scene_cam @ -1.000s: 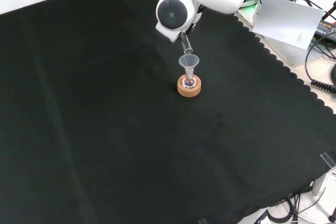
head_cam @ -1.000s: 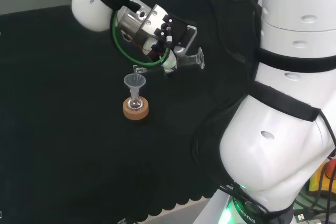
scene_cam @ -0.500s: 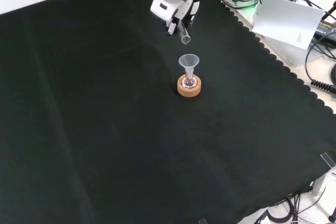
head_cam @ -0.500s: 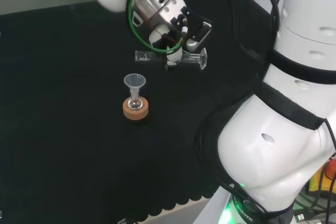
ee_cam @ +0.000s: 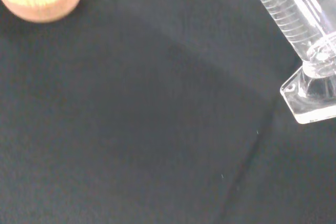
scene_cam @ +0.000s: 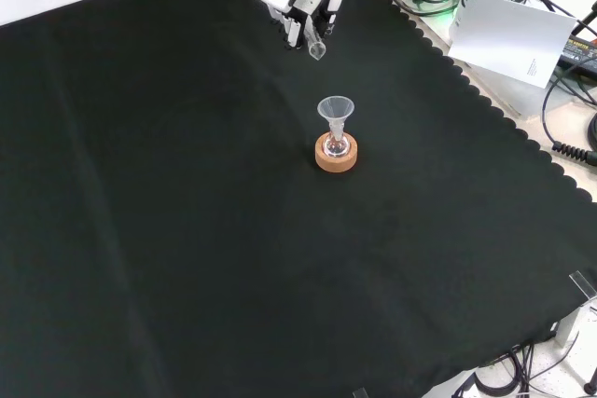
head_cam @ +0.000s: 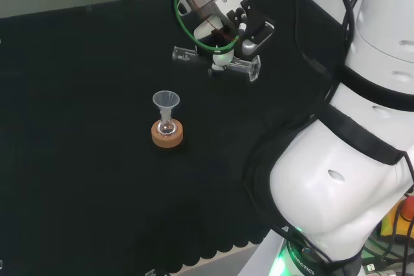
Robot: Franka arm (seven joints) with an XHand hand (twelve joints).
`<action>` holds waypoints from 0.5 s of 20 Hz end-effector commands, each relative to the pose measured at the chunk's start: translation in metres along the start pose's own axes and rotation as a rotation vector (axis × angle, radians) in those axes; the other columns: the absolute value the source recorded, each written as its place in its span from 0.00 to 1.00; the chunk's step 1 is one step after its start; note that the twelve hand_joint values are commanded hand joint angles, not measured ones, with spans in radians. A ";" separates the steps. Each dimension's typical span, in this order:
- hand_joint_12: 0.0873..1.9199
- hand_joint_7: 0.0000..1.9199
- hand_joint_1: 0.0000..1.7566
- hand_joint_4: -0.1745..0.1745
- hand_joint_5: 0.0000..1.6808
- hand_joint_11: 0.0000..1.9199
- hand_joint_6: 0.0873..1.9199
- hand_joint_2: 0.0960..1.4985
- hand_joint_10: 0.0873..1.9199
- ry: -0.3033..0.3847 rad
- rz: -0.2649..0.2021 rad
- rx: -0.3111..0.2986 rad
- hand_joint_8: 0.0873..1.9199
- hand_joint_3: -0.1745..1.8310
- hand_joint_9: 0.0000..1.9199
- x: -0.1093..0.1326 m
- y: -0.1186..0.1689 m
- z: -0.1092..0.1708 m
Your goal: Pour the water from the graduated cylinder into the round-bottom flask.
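Clear graduated cylinder [head_cam: 217, 64], clasped in the hand's [head_cam: 228, 27] curled fingers, lies near-level beyond the funnel-topped round-bottom flask [head_cam: 167, 123], apparently emptied.

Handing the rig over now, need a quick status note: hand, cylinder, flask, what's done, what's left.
Hand: shut on the graduated cylinder, held lying about level in the air, mouth toward the head view's left.
Flask: upright on its cork ring, funnel in its neck, mid-cloth.
Cylinder sits beyond and clear of the funnel, not over it.
Done: whether any water has gone in cannot be told.
Left: set the cylinder down.
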State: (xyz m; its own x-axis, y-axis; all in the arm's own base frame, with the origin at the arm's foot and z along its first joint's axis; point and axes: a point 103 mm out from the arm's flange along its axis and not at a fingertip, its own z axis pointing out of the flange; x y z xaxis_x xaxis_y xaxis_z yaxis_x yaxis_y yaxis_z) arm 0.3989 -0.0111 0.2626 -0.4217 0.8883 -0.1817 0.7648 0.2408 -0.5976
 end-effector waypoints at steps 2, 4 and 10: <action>0.35 0.68 0.64 0.22 0.56 0.66 0.54 0.75 0.00 0.278 -0.202 -0.192 0.08 0.09 0.75 -0.008 0.030 0.014; 0.35 0.68 0.63 0.22 0.56 0.66 0.54 0.75 0.00 0.291 -0.213 -0.215 0.08 0.09 0.75 -0.011 0.034 0.015; 0.35 0.68 0.63 0.22 0.56 0.66 0.54 0.75 0.00 0.371 -0.254 -0.281 0.08 0.09 0.75 -0.019 0.048 0.024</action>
